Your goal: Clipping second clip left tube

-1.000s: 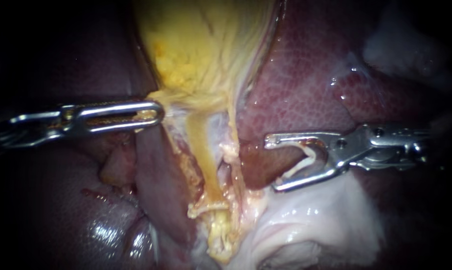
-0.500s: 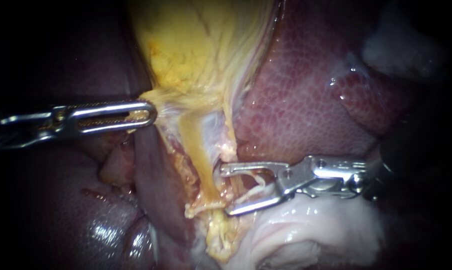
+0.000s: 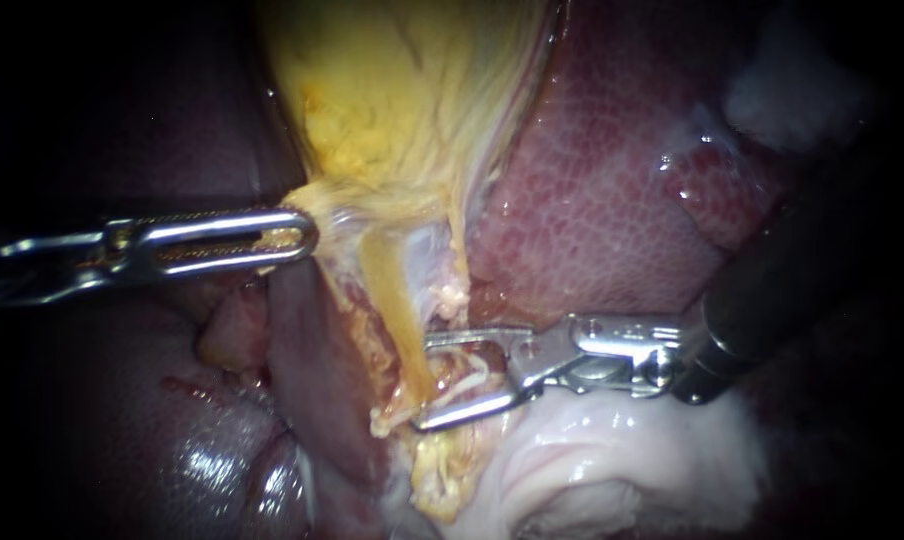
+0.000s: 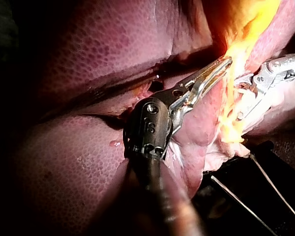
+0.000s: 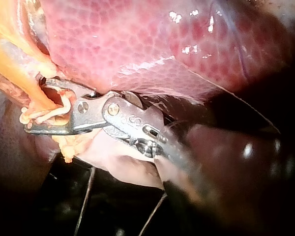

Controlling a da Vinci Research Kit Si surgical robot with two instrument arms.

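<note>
Right instrument (image 3: 424, 382) has closed the distance. A second ago it sat well clear of the left tube (image 3: 390, 295), out over the liver (image 3: 592, 200). Half a second ago its tips were just beside the tube. Now the jaws are spread with a clear gap, and the tube's lower end lies at their mouth, one jaw above it and one below. From the endoscope view you can't tell whether either jaw touches the tube yet, so treat them as open, not clamped. The pale curved clip (image 3: 464, 372) sits in the gap between the jaws, just beside the tube; it has travelled in with them. The instrument's dark shaft now shows too, running away from the tube on the side opposite your left instrument. The left tube itself is the yellow band running down from the gallbladder (image 3: 392, 90), with a thin pale strand (image 3: 462, 240) alongside it; it has not shifted against the tissue around it. Left instrument (image 3: 307, 232) has barely moved across the three frames. Its jaws lie together, clamped on the yellow edge of the gallbladder at the tube's upper end, and the left wrist view shows tissue pinched between them.
</note>
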